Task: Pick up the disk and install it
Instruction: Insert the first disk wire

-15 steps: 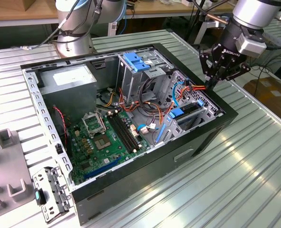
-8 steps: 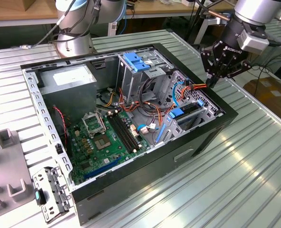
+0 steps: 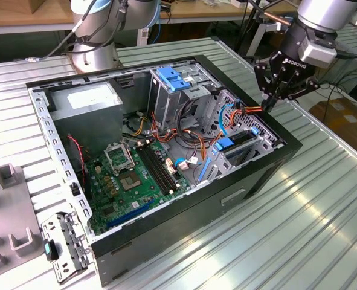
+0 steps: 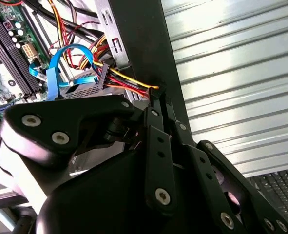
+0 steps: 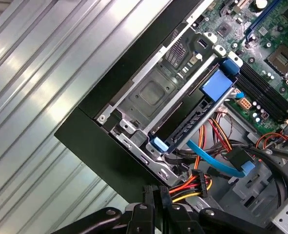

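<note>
Pinched together on the red-and-yellow wire bundle [image 4: 129, 82], the fingers of the gripper [image 4: 159, 95] sit at the rim of the black case [image 3: 184, 229]. Just beside them the disk [image 5: 192, 121] stands on edge in its metal bay [image 5: 148, 92], with a blue data cable [image 5: 214, 156] looping past.

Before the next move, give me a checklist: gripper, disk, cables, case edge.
1. Disk seated: cannot tell; a dark blue-railed unit sits in the drive cage.
2. Gripper empty: not ok; shut on the power wires, nothing bulky between the fingers.
3. Power wires clear of gripper: not ok; they meet its tips.
4. Blue data cable plugged: cannot tell.
5. Clearance to case rim: cannot tell; tips sit right beside it.
</note>
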### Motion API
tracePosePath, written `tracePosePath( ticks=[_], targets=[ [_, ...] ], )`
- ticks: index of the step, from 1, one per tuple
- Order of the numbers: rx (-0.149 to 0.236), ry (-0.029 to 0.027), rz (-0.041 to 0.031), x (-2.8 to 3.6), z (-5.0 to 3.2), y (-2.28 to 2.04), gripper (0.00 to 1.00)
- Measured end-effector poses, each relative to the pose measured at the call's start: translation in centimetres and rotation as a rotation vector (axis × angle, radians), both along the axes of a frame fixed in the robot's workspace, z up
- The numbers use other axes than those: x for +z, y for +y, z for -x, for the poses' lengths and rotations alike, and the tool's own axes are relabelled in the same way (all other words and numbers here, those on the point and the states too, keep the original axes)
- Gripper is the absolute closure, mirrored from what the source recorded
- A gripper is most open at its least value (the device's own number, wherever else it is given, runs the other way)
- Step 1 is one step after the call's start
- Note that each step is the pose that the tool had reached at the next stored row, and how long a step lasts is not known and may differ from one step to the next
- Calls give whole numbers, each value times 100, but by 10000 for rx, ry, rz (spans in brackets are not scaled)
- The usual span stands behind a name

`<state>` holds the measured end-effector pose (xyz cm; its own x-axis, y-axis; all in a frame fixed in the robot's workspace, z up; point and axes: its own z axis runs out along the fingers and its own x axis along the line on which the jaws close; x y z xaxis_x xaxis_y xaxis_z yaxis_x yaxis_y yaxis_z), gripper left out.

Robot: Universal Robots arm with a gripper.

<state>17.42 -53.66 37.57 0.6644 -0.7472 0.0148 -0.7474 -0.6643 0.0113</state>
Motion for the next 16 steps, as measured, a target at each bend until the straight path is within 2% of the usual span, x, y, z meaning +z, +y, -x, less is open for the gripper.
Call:
tracePosePath(
  ticks=[6, 9, 11, 16],
  targets=[
    [-207, 0, 0, 0, 78, 0, 84],
    [-215, -23, -1, -1, 160, 0, 84],
    [-280, -26, -2, -3, 176, -1, 84],
    [-1027, -26, 2, -8, 178, 0, 84]
  ],
)
